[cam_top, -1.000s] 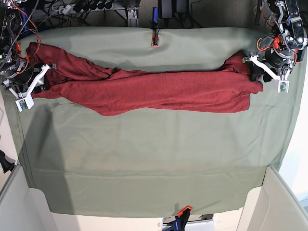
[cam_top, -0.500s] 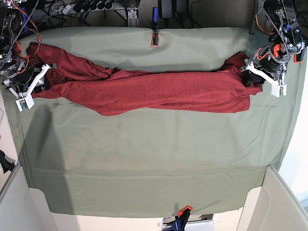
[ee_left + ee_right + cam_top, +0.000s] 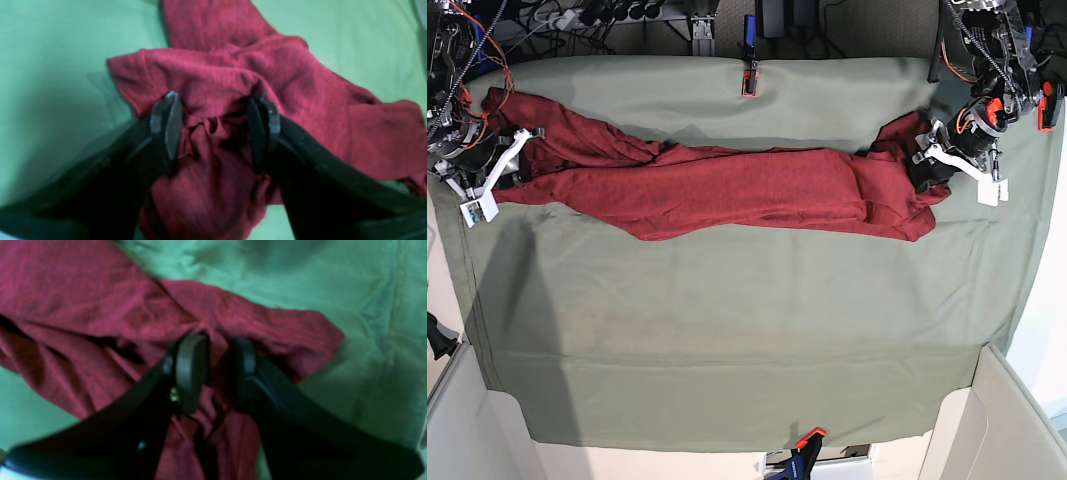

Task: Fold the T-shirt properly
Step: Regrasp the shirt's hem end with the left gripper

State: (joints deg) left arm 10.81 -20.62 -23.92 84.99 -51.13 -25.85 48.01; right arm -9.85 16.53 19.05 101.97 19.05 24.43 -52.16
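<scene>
A robotics lab: two cable-strung robot arms [image 3: 987,60] flank a worktop draped in sage-green cloth [image 3: 727,320] pinned by a black-and-orange spring clamp [image 3: 805,445], with power strips and black adapters [image 3: 597,12] trailing cables behind, and beige partition panels [image 3: 1017,420] at the corners.

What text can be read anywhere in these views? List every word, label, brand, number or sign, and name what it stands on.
None can be read.
Brick-red knit T-shirt: no print or tag showing.
Sage-green table cloth: plain.
Small white tabs beside each gripper, base view: too small to tell any marking.
</scene>
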